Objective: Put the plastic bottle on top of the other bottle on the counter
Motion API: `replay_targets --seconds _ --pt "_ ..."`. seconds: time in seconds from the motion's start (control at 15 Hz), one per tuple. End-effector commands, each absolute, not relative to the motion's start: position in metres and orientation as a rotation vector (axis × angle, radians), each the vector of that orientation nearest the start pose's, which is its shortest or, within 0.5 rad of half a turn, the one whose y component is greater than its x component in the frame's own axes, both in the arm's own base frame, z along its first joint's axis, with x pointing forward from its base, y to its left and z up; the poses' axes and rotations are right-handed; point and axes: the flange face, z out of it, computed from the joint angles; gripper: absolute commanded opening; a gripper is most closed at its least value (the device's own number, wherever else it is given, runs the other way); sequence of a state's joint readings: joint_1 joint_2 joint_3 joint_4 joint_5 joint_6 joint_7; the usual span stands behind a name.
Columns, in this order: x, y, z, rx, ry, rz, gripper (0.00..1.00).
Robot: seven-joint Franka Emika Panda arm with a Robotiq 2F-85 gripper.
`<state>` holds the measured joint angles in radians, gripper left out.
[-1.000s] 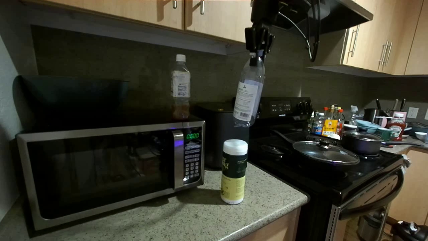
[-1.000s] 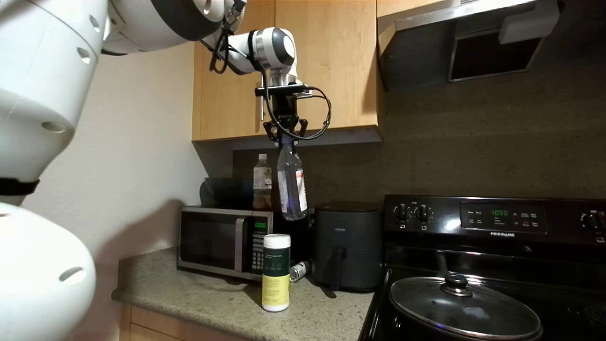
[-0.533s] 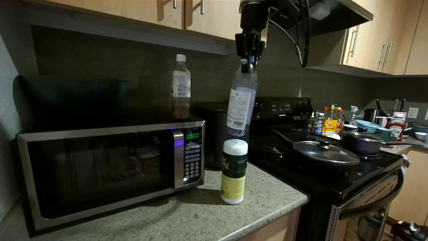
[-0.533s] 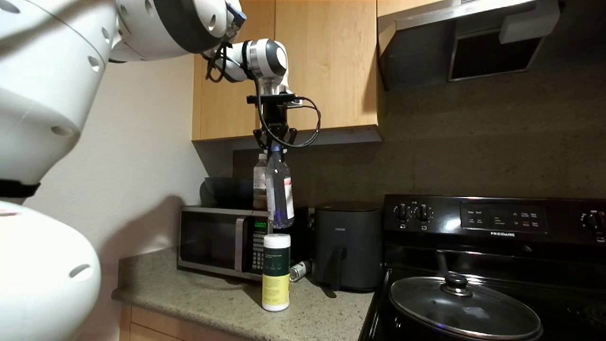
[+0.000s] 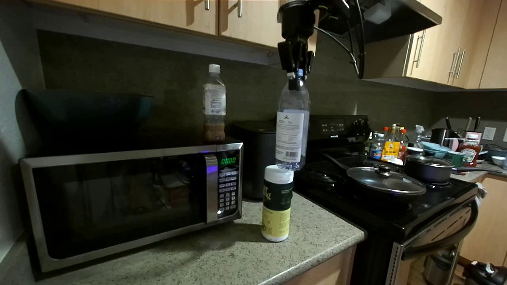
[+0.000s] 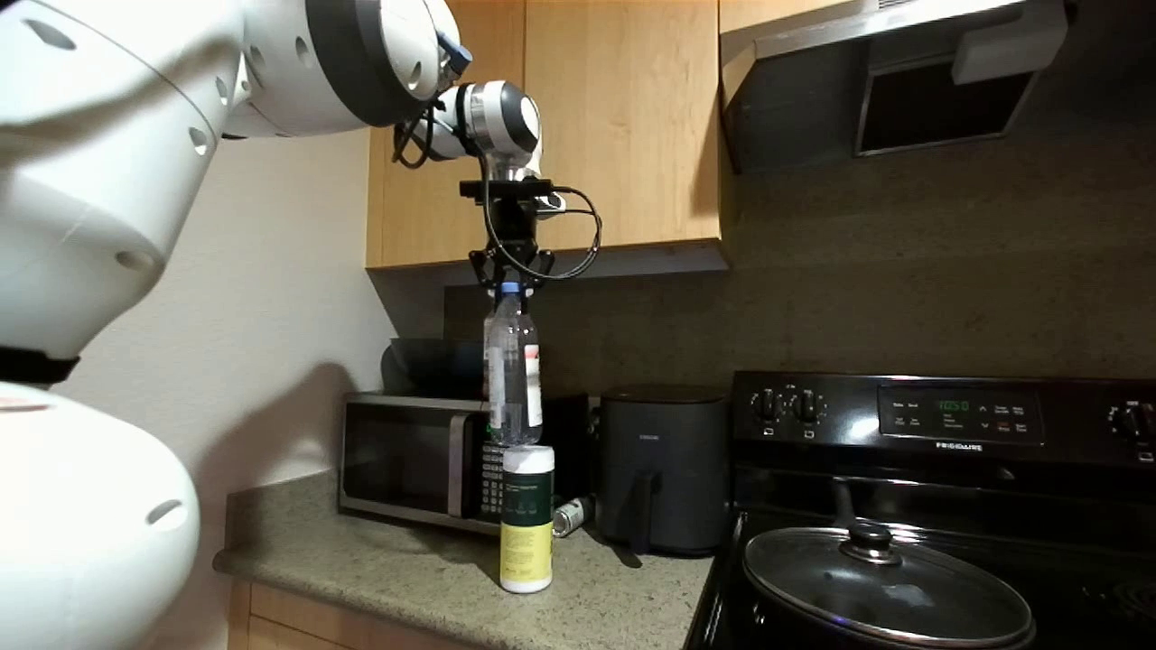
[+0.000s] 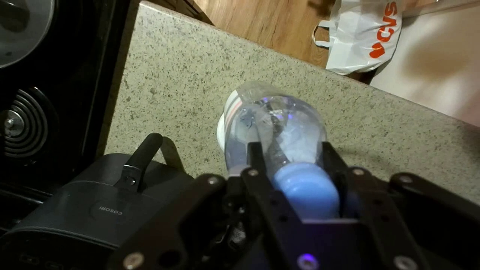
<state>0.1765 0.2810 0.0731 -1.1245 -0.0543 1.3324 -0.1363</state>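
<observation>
The plastic bottle (image 5: 292, 128) is clear, capped in light blue, its white label printed dark with a touch of red. The fingers (image 7: 257, 155) are black. The other bottle (image 5: 277, 206) wears a white cap, a dark green band and a yellow one, over a white base. I see dark speckles all over the pale grey-beige table (image 5: 158, 257), and green digits on the silver-and-black microwave (image 5: 122, 202). The bowl (image 5: 83, 113) looks dark green, though shadow makes that uncertain.

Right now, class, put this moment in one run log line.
gripper: around neck of bottle, grip unclear; bottle: nearly upright, off-centre above canister, contact unclear; canister: upright on counter
</observation>
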Motion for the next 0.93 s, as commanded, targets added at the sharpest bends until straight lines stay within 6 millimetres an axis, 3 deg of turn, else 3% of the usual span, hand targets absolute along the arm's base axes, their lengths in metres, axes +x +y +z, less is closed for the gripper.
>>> replay_targets --seconds 0.0,0.87 --pt "0.602 0.138 0.652 -3.129 -0.626 0.096 0.14" --pt "0.623 0.14 0.636 -3.111 -0.632 0.116 0.14"
